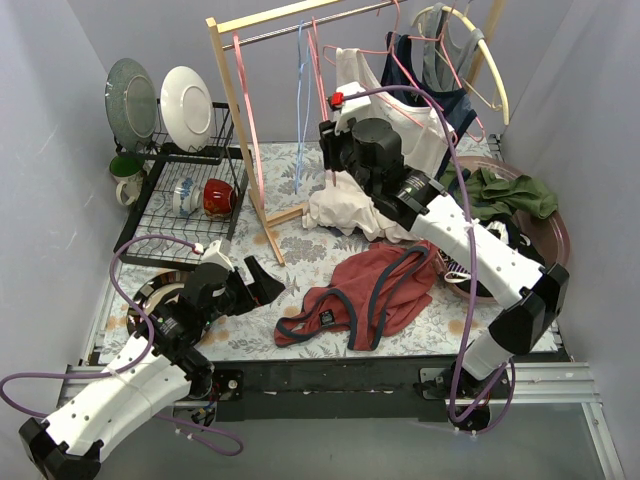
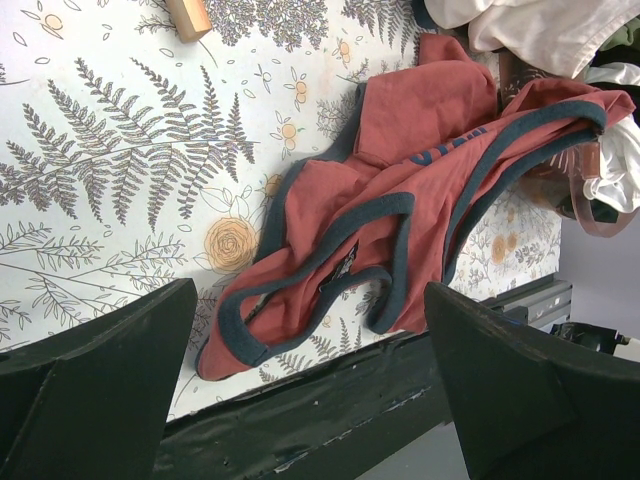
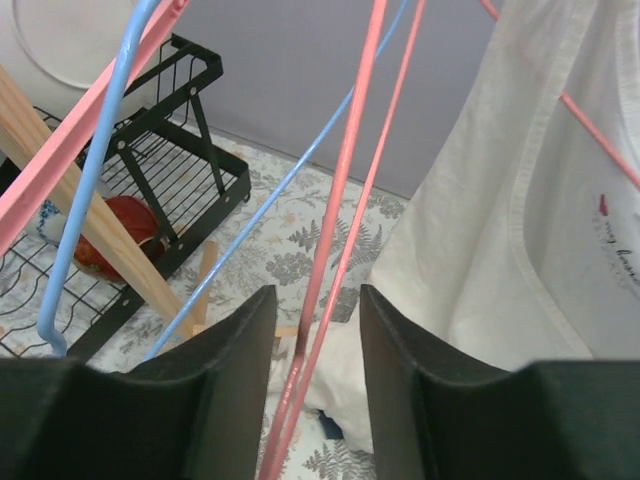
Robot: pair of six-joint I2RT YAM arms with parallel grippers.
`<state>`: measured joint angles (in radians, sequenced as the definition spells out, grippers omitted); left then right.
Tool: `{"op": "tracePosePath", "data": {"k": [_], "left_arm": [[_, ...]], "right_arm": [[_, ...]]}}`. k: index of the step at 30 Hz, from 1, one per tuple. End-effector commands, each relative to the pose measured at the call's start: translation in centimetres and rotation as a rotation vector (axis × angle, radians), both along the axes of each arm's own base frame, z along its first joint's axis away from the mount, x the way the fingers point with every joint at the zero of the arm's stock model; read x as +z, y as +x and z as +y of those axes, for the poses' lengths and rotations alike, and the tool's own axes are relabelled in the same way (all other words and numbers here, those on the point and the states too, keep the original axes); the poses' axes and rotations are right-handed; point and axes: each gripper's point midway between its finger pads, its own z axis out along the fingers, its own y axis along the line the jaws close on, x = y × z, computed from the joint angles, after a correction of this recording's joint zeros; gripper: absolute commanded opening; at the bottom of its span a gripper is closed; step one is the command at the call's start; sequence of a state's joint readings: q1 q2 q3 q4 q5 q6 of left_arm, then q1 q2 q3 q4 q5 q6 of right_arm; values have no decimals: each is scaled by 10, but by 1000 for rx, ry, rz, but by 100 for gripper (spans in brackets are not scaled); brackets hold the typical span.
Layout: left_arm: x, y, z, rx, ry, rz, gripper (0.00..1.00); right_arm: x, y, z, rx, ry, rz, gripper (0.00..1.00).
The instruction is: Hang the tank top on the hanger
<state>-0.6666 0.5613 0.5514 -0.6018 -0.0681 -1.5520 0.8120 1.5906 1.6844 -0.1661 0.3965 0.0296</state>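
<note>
The rust-red tank top [image 1: 370, 290] with navy trim lies crumpled on the floral table mat near the front edge; it also shows in the left wrist view [image 2: 420, 170]. My left gripper [image 1: 265, 280] is open and empty, hovering left of the top, its jaws [image 2: 308, 295] framing the top's lower edge. The thin pink wire hanger [image 1: 318, 80] hangs from the rack rail. My right gripper [image 1: 330, 135] is raised at it. In the right wrist view the hanger's two wires [image 3: 345, 200] pass between the open fingers of that gripper [image 3: 318, 295], with no clear contact.
A wooden rack [image 1: 270, 15] also holds a thin blue hanger [image 1: 300, 100], a thick pink hanger [image 1: 243, 80], a white tank top [image 1: 400, 110] and a dark navy top [image 1: 450, 100]. A dish rack [image 1: 185, 190] stands left. A basin [image 1: 545, 235] of clothes sits right.
</note>
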Motion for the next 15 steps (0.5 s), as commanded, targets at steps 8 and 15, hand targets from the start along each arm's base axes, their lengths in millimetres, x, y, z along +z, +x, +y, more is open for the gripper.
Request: {"op": "tracePosePath", "data": {"k": [8, 15], "left_arm": [[12, 3, -1, 1, -15, -30, 98], [13, 3, -1, 0, -16, -30, 98]], "right_arm": [[45, -2, -34, -76, 44, -149, 23], [53, 1, -30, -65, 36, -178, 1]]}}
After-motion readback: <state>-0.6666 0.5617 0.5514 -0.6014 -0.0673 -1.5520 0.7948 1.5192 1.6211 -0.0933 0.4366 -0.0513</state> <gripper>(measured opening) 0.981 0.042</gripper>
